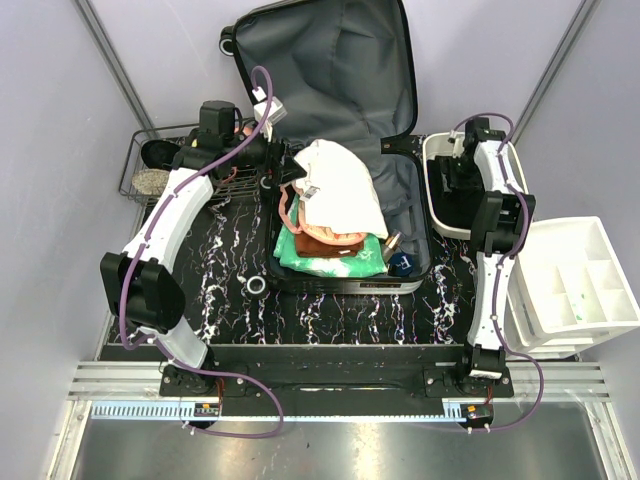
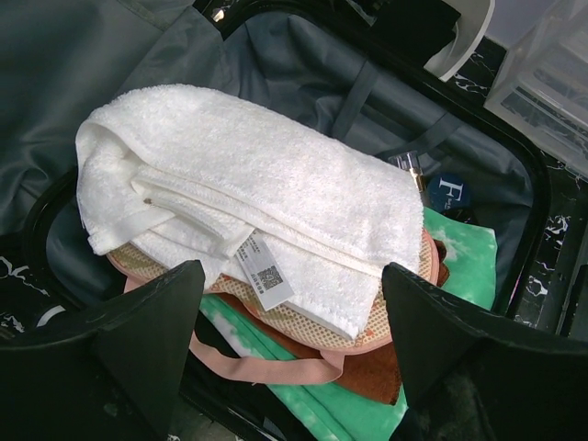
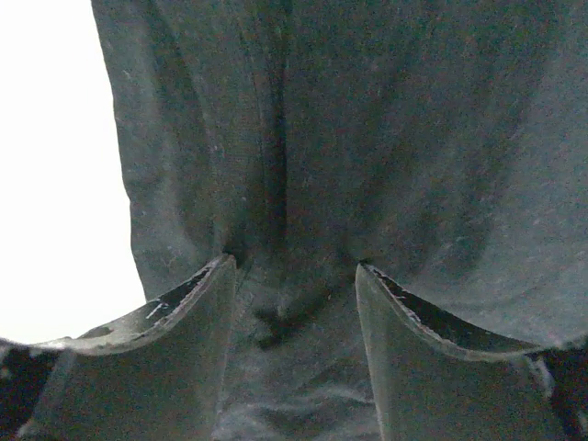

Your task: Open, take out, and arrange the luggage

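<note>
The luggage (image 1: 330,60) lies open on the table, its grey-lined lid propped up at the back. Its lower half (image 2: 514,165) holds a folded white towel (image 1: 335,185) (image 2: 257,175) on a pink-edged mat, a brown cloth and a green cloth (image 2: 459,257). My left gripper (image 1: 283,165) (image 2: 292,271) hovers open at the case's left rim, its fingers spread just in front of the towel and clear of it. My right gripper (image 1: 462,185) (image 3: 294,262) is down inside the white bin (image 1: 436,150), part open over a bunched dark cloth (image 3: 367,119).
A black wire basket (image 1: 150,170) stands left of the case. A white divided bin (image 1: 575,280) sits at the right edge. A small ring (image 1: 256,285) lies on the marbled table in front of the case. A dark blue round item (image 1: 402,263) rests in the case's right corner.
</note>
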Robot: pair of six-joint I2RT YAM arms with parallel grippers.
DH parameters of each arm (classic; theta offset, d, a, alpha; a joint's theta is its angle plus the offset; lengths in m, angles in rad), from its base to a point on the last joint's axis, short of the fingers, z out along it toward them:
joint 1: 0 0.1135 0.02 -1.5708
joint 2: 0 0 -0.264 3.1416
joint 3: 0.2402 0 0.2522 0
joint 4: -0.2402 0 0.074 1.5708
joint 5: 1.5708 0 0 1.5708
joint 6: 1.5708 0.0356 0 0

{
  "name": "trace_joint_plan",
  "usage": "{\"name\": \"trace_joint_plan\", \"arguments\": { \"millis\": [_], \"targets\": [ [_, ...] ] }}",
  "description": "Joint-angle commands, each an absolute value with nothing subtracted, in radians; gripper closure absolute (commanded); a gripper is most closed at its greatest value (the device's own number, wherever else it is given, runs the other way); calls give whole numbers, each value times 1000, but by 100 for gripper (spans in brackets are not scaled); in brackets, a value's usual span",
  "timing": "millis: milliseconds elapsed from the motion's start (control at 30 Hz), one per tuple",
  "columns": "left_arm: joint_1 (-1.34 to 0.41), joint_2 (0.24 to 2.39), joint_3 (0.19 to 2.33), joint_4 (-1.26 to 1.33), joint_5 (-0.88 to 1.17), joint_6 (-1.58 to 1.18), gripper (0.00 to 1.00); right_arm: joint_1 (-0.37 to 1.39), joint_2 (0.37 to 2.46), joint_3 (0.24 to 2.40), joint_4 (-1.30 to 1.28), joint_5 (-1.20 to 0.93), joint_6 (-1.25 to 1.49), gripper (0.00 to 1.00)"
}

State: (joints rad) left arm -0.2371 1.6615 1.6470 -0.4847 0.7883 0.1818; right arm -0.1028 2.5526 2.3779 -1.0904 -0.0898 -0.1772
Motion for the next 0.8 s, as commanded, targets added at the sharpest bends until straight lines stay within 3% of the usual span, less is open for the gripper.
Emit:
{"name": "trace_joint_plan", "arguments": {
  "millis": [0,200,333,533,767],
  "targets": [
    [-225,1618,1655,-486,779,186,16,-104,2565,2445,-987,-103,-264,34],
    [-219,1621,1655,-520,764,219,16,-104,2562,2534,-960,-132,-334,28],
    [-221,1623,1657,-564,782,317,17,-103,2401,2459,-927,-360,-376,21],
    [-225,1617,1615,-580,851,414,22,-51,2018,2028,-683,-645,-523,14],
    [-225,1623,1617,-586,859,407,25,198,1746,1619,-534,-733,-684,15]
  ]
}}
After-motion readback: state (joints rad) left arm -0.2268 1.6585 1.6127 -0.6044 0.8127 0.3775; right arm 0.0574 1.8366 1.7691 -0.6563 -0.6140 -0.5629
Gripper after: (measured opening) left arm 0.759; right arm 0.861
